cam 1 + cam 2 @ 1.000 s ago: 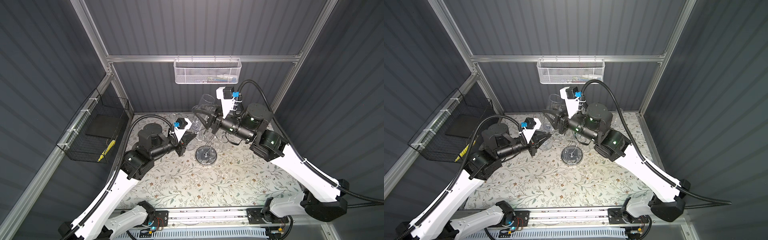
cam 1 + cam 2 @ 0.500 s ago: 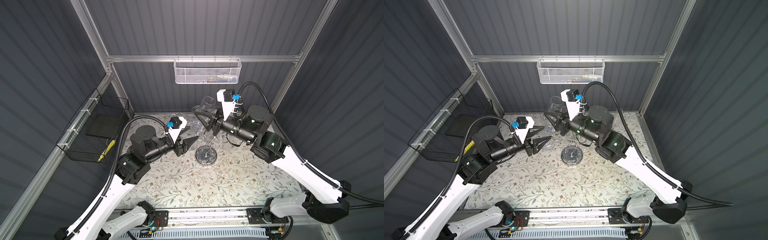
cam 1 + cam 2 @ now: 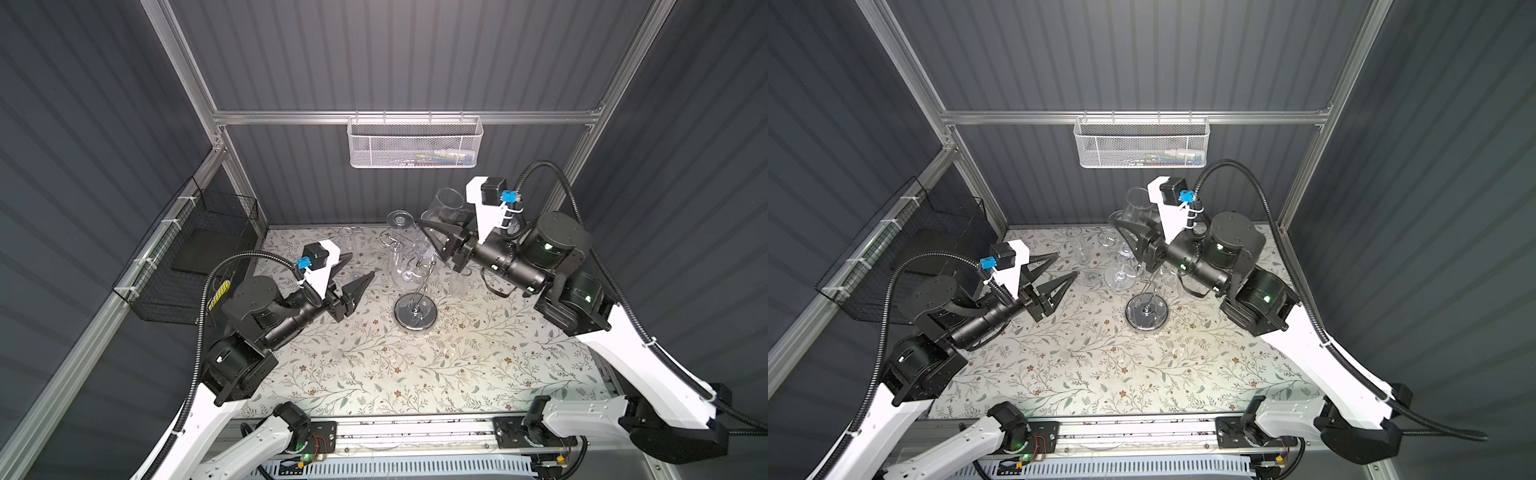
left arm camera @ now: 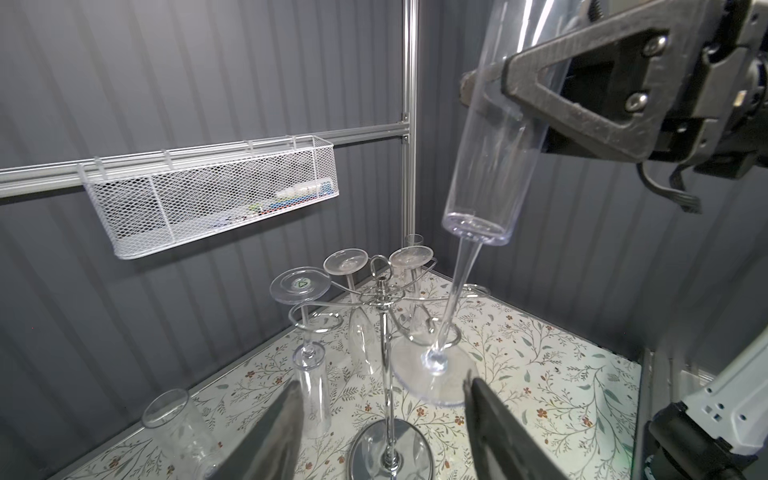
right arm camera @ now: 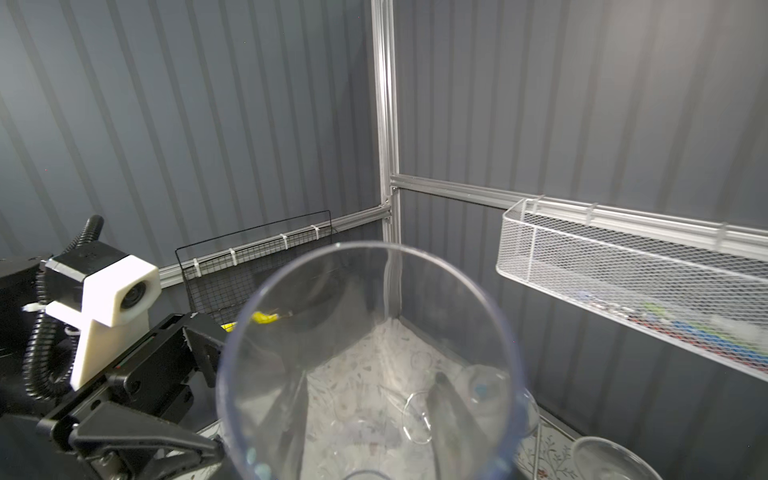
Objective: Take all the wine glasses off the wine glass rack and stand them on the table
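Right claw (image 3: 430,235) is gripping the wine glass (image 4: 490,166); left claw (image 3: 361,264) is hanging open. Go slowly, clearing the wine glass rack (image 3: 415,312).

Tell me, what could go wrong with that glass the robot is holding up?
The wine glass hangs tilted, pinched on its smooth bowl by the right fingers, so it might slip. Its foot sits close to the curly arms of the rack; catching one could shake the hanging glasses or tip the rack. The open left fingers are near that foot and might bump it.
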`<state>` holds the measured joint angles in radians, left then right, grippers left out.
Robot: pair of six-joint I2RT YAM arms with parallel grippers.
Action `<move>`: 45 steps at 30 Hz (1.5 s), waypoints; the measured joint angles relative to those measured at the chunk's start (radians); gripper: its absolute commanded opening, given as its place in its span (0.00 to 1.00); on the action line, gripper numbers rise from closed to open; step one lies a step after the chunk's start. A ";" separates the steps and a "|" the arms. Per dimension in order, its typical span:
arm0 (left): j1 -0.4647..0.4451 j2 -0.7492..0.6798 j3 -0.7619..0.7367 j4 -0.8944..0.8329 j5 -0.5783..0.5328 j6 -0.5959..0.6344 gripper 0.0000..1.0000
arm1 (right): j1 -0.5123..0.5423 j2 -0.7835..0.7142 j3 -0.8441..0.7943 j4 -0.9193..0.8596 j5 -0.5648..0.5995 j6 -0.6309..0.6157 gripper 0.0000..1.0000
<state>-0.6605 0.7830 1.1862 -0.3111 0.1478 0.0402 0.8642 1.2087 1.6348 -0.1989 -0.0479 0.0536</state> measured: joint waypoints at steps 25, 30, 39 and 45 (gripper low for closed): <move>0.000 0.027 -0.004 -0.003 -0.026 -0.019 0.64 | -0.025 -0.009 -0.013 0.027 -0.061 0.047 0.39; 0.000 0.027 -0.004 -0.003 -0.026 -0.019 0.63 | -0.025 -0.009 -0.023 0.028 -0.061 0.047 0.39; 0.000 0.033 -0.005 -0.003 -0.026 -0.019 0.63 | -0.025 -0.008 -0.025 0.031 -0.066 0.052 0.39; 0.000 0.038 -0.011 -0.003 -0.026 -0.019 0.64 | -0.025 -0.010 -0.025 0.057 -0.104 0.076 0.39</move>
<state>-0.6605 0.8207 1.1751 -0.3145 0.1223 0.0216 0.8391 1.1988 1.6096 -0.1421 -0.1516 0.1295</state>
